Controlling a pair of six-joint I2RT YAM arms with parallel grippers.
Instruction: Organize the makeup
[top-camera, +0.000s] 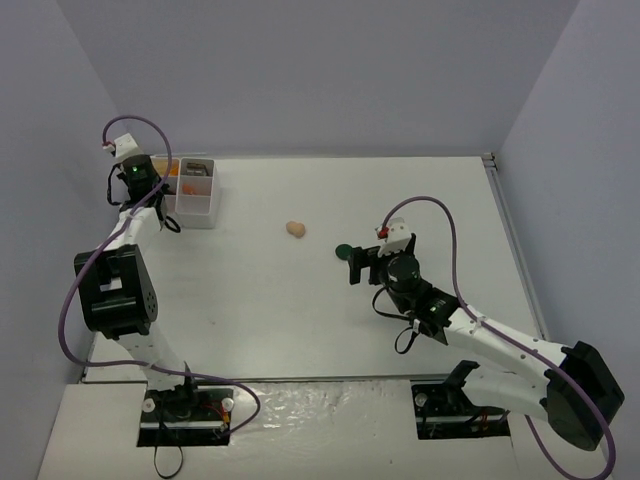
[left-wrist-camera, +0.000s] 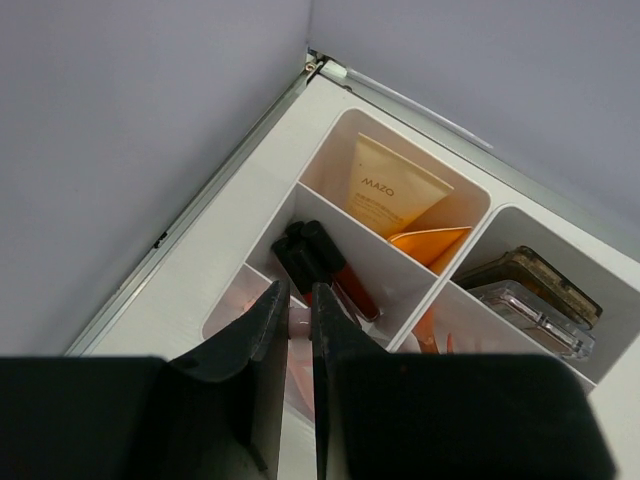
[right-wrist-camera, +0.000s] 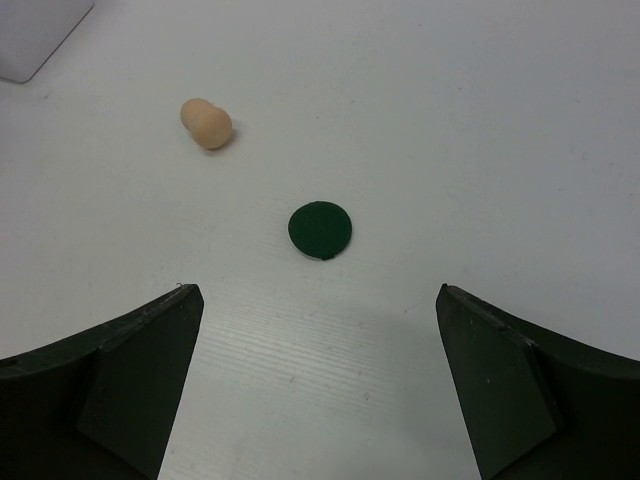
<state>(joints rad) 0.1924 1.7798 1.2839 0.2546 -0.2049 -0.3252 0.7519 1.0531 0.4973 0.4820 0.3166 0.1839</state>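
From above, we are seeing the right end effector hovering just beside the green compact, far nearer to it than the left end effector, which is hanging over the white box. In the left wrist view, those jaws are clenching on something small. In the right wrist view, wide-released jaws are framing the compact straight ahead, which is lying flat on the table, with the sponge sitting beyond it to the left.

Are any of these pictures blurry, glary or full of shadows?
Top view: soft, even light, barely any shadows. Left wrist view: the left end effector looms dark and soft-edged up close, while the white box behind is sharp. Right wrist view: green compact and sponge crisp, nearly shadowless.
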